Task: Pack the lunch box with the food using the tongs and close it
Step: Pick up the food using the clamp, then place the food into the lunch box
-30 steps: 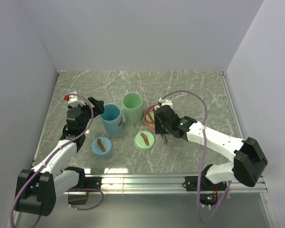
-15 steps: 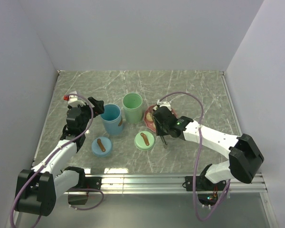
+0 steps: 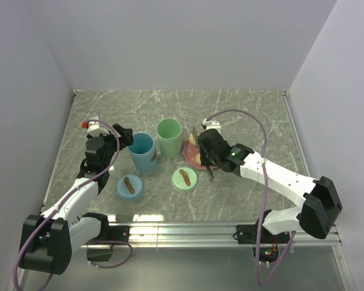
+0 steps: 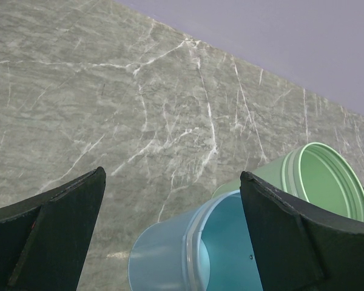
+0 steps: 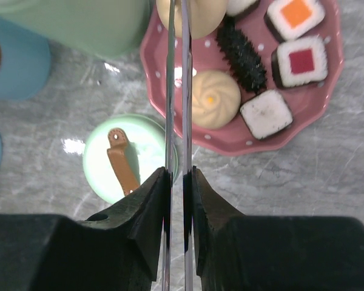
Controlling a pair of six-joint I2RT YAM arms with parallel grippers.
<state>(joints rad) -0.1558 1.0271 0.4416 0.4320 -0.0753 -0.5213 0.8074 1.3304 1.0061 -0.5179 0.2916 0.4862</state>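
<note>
Right arm reaches from its base at the near right across to the table middle, forearm angled left and away, wrist over the pink plate. Right gripper is pinched nearly closed on the tongs, with both thin metal arms squeezed almost together between the black fingers. The tongs run straight out ahead of the gripper, over the edge of the green lid and the plate's left rim, toward a tan bun at the top edge of the wrist view. The tips are cut off there, so I can't tell if they touch the bun or hold it up off the plate.

The rest of the food seen is on the plate:
- a second bun near the middle
- a dark spiky piece
- an orange-centre sushi
- a red-centre sushi
- a plain white piece

Left arm is bent up from the near-left base, elbow low, wrist raised and pointing right and away. Left gripper is spread wide with nothing between the fingers, above and just left of the blue container.

The green container stands upright just beside the blue one, on its right. Both are uncovered. The blue lid lies flat in front of the blue container, the green lid in front of the green one. Each lid has a brown tab on top.
</note>
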